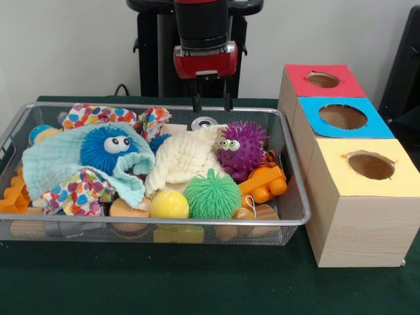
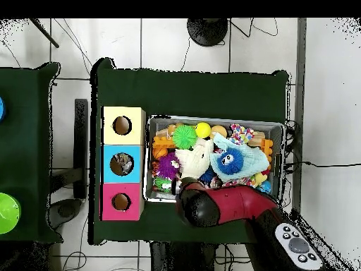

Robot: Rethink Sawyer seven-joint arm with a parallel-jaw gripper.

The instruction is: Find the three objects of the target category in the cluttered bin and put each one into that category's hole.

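In wire bin (image 1: 296, 197): spiky balls, cloths, orange blocks; hand (image 1: 211, 103) above, spread, empty.

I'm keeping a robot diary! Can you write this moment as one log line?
gripper: open, above bin's far edge | wire bin: full of toys, cloths | holding: nothing | blue hole: something inside

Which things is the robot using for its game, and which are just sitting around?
For the job:
- wire bin full of toys and cloths
- yellow box, blue box, red box, each with a hole
- gripper, open above the bin

Just lying about:
- green disc on the side table
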